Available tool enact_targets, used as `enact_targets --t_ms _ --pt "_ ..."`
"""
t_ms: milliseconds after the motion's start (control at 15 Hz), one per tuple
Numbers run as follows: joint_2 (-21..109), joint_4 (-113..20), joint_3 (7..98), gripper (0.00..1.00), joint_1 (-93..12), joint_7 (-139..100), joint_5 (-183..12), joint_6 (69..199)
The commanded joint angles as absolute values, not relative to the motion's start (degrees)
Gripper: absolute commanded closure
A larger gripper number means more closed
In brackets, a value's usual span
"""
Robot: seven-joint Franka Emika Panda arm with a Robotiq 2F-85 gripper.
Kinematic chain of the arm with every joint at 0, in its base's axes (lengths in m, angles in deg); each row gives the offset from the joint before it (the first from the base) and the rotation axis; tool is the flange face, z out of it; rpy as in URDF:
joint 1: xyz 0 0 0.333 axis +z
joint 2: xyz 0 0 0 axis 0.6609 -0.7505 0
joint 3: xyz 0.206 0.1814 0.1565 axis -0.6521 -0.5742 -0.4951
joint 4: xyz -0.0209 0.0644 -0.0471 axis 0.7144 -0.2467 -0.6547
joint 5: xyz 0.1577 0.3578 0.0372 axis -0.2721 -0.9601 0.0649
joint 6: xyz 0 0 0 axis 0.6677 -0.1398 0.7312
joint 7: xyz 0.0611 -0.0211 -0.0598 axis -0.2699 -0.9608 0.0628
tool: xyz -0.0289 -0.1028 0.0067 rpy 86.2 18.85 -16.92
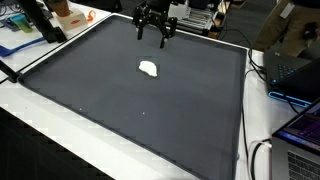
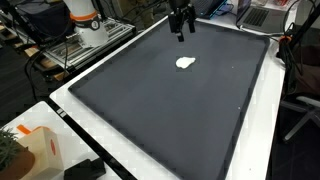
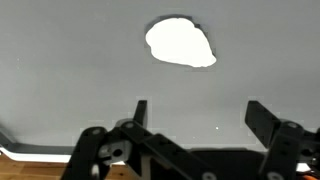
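One white lump (image 3: 181,42), gripper (image 3: 196,106) parted, plain in wrist view

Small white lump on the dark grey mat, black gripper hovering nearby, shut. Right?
Not shut: the wrist view shows the black gripper open, jaws wide apart, empty. The small white lump does lie on the dark grey mat.

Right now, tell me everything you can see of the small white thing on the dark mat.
The white lump is small, rounded and slightly irregular, broader at one end and tapering toward the other. It is overexposed, so its material and surface detail cannot be told. It lies flat and alone on the dark grey mat, in the half nearer the gripper, which hangs open and does not touch it.
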State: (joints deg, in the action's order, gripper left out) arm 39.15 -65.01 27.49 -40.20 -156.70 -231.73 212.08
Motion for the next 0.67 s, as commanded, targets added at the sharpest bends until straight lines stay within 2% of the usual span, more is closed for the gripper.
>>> enact_targets --t_ms 0,133,200,600 --pt "33.0 -59.0 15.6 0.00 -51.7 -157.8 -231.9 216.8" --pt "31.7 -57.1 11.9 0.00 -55.7 -158.1 -232.0 217.9" --pt "34.5 -60.2 15.9 0.00 -51.6 -156.8 -231.7 215.3" --pt "32.4 -57.7 12.9 0.00 -55.0 -157.3 -231.7 216.5"
